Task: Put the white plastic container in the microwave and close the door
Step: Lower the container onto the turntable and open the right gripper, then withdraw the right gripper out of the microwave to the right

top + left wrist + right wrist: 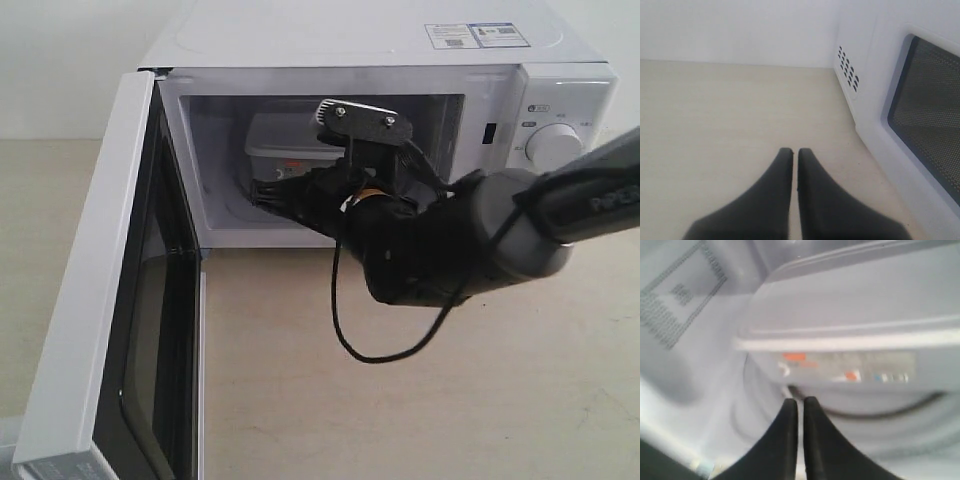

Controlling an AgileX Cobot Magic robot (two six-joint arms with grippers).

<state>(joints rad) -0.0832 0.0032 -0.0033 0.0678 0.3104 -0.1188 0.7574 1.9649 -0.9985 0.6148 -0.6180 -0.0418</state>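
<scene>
White plastic container [285, 140] sits inside the microwave [400, 45], around the middle of the cavity, label facing out. Right hand [262, 192] at the cavity mouth just near of it, fingers pressed together, gripping nothing. Left hand [795, 152] pressed together too, empty, over the desk [400, 400] left of the door [90, 300]. Door wide open: placing looks done, closing left.

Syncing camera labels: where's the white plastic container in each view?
Exterior view: white plastic container sits inside the microwave cavity, upper centre-left of the picture.
Left wrist view: not in it.
Right wrist view: close up, filling the upper right.
Shared landmark: its red-printed label, seen in the exterior and right wrist views only.
</scene>
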